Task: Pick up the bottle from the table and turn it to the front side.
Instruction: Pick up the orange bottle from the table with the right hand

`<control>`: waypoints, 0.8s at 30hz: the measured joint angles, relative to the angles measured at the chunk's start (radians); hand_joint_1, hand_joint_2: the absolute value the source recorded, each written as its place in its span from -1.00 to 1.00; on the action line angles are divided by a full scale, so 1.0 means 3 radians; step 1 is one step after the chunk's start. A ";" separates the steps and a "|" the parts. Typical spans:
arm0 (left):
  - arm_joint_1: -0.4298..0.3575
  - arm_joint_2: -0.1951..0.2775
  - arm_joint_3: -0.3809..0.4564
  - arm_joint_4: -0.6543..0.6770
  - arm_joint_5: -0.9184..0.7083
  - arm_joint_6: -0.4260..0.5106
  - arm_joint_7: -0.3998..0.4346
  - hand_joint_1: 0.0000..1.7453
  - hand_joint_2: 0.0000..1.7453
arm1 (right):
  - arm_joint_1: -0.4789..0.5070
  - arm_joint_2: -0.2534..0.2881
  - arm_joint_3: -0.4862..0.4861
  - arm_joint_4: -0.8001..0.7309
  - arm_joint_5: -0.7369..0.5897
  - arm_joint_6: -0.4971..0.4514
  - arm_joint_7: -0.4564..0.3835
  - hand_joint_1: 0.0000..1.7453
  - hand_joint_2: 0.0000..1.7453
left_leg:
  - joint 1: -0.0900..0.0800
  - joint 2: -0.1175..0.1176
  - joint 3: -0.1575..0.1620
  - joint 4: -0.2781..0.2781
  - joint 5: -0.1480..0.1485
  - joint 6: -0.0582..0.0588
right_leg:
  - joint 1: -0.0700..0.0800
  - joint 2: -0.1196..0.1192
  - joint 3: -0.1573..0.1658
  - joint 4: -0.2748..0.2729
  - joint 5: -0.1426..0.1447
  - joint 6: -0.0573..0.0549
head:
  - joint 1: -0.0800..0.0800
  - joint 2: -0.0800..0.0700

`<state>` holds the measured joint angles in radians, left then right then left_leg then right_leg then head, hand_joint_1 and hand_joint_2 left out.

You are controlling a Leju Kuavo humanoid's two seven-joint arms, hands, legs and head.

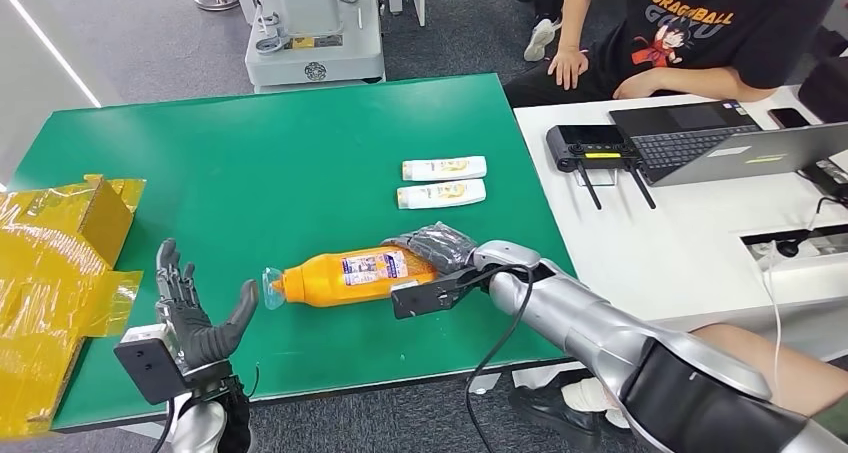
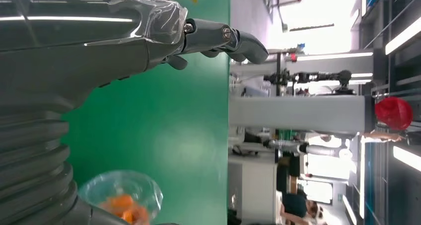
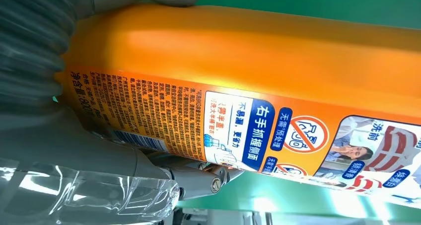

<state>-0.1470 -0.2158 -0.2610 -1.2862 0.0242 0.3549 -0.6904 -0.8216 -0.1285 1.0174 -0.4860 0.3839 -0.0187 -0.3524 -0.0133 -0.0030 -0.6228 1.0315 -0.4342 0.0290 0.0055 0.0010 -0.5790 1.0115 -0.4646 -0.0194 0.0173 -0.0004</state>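
Note:
An orange bottle (image 1: 350,276) with a clear cap lies on its side on the green table (image 1: 280,153), cap toward my left, its back label with fine print facing up. My right hand (image 1: 440,248) grips its base end; the right wrist view shows the bottle (image 3: 258,71) close up with fingers (image 3: 198,178) wrapped under it. My left hand (image 1: 195,318) is raised, palm toward the cap, fingers spread, a short gap from the bottle. In the left wrist view the clear cap (image 2: 121,195) sits at the bottom, to the side of the left hand.
Two small white tubes (image 1: 443,181) lie further back on the table. Crumpled yellow packaging (image 1: 55,273) covers the table's left edge. A white desk (image 1: 680,223) with a laptop (image 1: 745,153) and a controller stands to the right, where a person sits. A grey machine base (image 1: 315,33) stands behind.

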 joint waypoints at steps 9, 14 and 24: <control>-0.0281 0.0204 0.0334 0.0147 -0.0217 0.0170 0.0038 -1.00 1.00 | 0.0277 0.0190 -0.0301 -0.0135 0.0016 -0.0450 -0.0177 1.00 1.00 | 0.0005 -0.0003 -0.0002 0.0000 0.0003 -0.0003 | 0.0003 -0.0002 -0.0002 0.0001 0.0000 -0.0001 | 0.0000 0.0000; -0.0354 0.0258 0.0431 0.0211 -0.0223 0.0138 0.0037 -1.00 1.00 | 0.0474 0.0250 -0.0539 -0.0333 0.0011 -0.0724 -0.0260 1.00 1.00 | 0.0005 -0.0003 -0.0004 0.0000 0.0003 -0.0003 | 0.0003 -0.0002 -0.0003 0.0000 0.0000 -0.0001 | -0.0001 0.0000; -0.0437 0.0284 0.0464 0.0308 -0.0233 0.0129 0.0035 -1.00 1.00 | 0.0801 0.0438 -0.0998 -0.0718 -0.0159 -0.1073 -0.0531 1.00 1.00 | 0.0005 -0.0003 -0.0005 0.0000 0.0003 -0.0003 | 0.0003 -0.0002 -0.0005 0.0000 0.0000 -0.0001 | 0.0000 0.0000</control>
<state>-0.2781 -0.1307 -0.1217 -1.1939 -0.0457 0.3935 -0.6798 -0.5814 0.0028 0.7179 -0.7014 0.3363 -0.3405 -0.5118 -0.0118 -0.0038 -0.6243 1.0314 -0.4333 0.0281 0.0064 0.0005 -0.5806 1.0116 -0.4647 -0.0197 0.0173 -0.0004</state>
